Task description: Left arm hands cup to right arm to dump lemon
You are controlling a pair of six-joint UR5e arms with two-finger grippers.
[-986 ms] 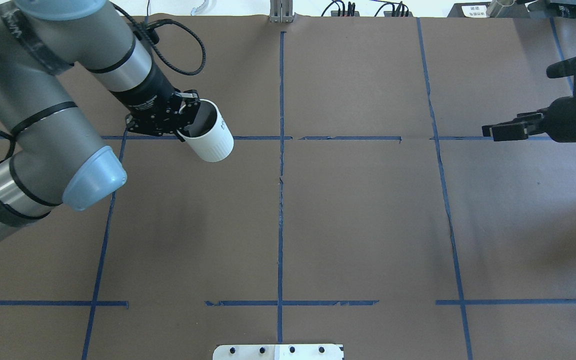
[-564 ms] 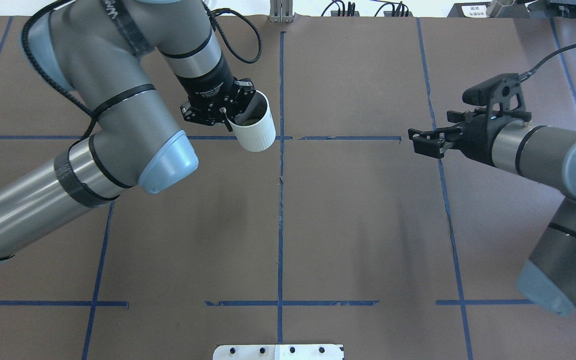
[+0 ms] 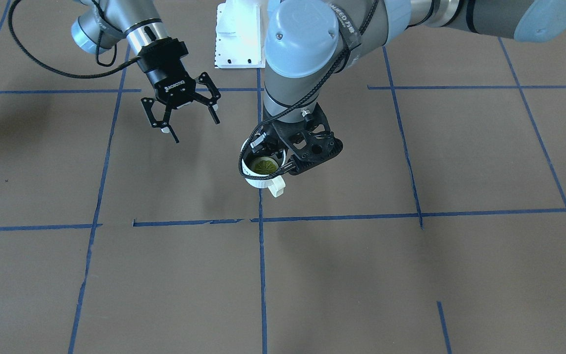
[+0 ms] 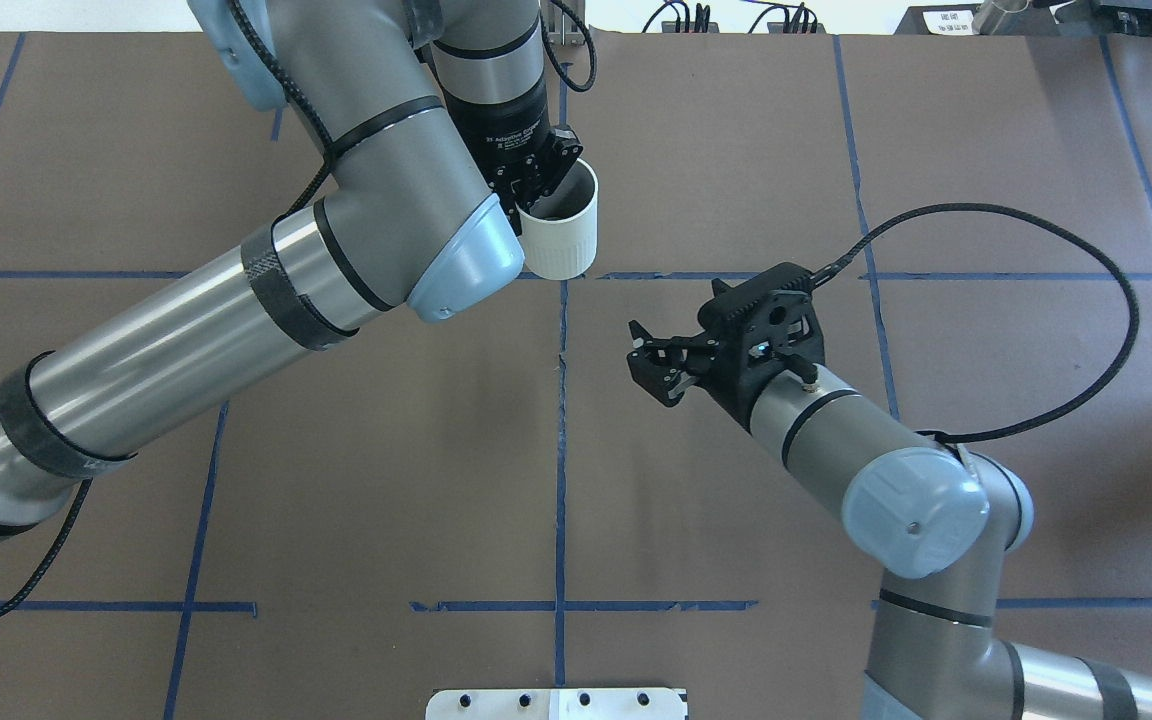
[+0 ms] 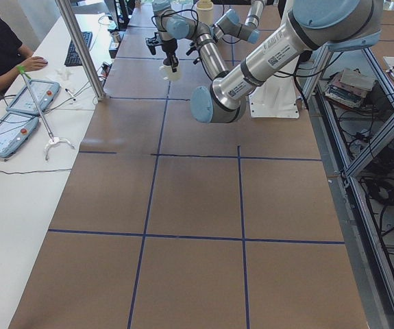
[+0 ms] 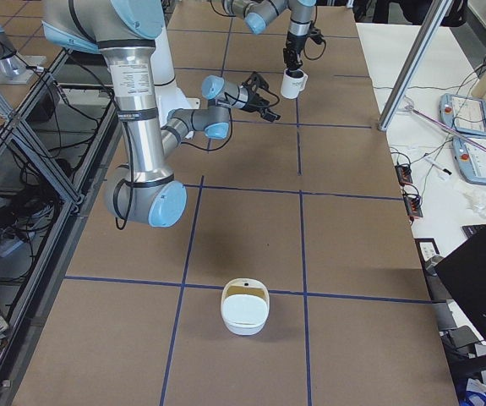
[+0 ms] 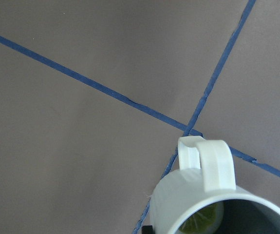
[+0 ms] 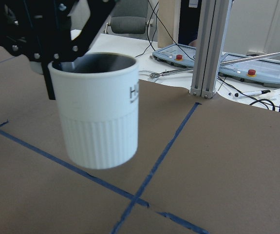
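White ribbed cup (image 4: 564, 235) has travelled with the left gripper (image 4: 534, 192) from the left part of the table (image 4: 356, 480) to the centre tape line (image 4: 561, 420), and hangs upright above it, the jaws clamped over its rim. The right gripper (image 3: 190, 125) has swung in from the far edge and now faces the cup, near but apart, its fingers spread and empty. The lemon (image 3: 263, 166) is probably the small yellow-green shape inside the cup. The handover looks close; the right gripper has not yet closed on the cup's wall
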